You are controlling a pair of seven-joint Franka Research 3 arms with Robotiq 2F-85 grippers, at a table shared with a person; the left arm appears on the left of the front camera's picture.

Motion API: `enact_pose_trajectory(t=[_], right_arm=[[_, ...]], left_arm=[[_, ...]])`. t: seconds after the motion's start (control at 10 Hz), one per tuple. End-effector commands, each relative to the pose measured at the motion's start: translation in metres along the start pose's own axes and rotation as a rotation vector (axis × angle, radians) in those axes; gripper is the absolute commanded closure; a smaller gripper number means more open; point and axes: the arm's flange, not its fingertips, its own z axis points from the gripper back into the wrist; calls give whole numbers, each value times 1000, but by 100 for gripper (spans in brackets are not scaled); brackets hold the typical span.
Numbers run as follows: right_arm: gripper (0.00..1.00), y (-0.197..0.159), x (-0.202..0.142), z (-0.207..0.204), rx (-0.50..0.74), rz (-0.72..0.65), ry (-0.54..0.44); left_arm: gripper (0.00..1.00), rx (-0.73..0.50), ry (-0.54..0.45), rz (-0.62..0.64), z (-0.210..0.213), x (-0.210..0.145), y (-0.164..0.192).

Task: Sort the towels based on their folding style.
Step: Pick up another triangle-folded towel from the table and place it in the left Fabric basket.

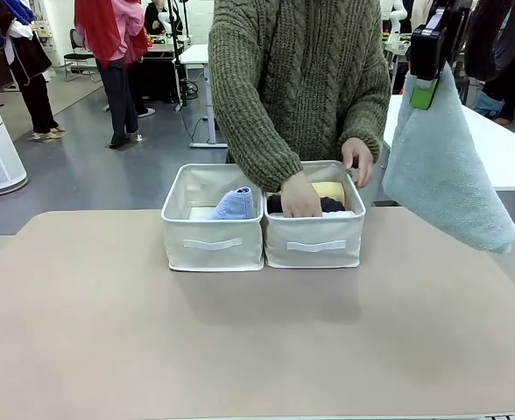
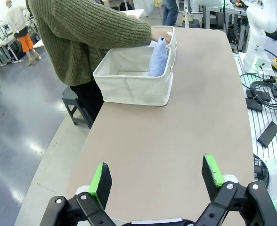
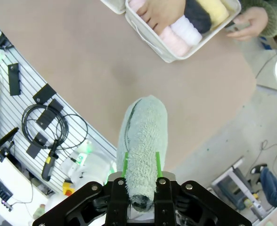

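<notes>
We see a glossy grey floor, a white table at right and a chair farther back.

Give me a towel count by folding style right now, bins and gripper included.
Log rolls: 4 (pink roll, white roll, dark grey roll, yellow roll), all in the right bin.
Cones: 2 (lavender-blue cone in the left bin, pale grey-blue cone hanging from the right gripper).
Total: 6 towels.
</notes>
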Motion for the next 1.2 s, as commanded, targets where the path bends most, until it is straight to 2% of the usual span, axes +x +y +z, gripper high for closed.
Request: enact_pose_trajectory(t=[0.0,0.4,0.5,0.6,0.7,0.9,1.1], right_arm=[[82,1,-4,-2,0,-11,-2],[82,1,-4,-2,0,-11,-2],[82,0,0,0,0,0,0],[82,-5,17,3,-10,59,-45],[82,-9,36,12,-15,127,-101],[82,-14,103,31,-24,314,-210],[82,-7,190,19,-53,425,-210]], left_arm=[[0,1,9,-4,1,0,-3],[0,1,9,-4,1,0,-3],[0,1,9,-4,1,0,-3],[0,1,9,-4,1,0,-3],[0,1,9,-4,1,0,-3],[0,1,9,-4,1,0,-3],[0,1,9,-4,1,0,-3]])
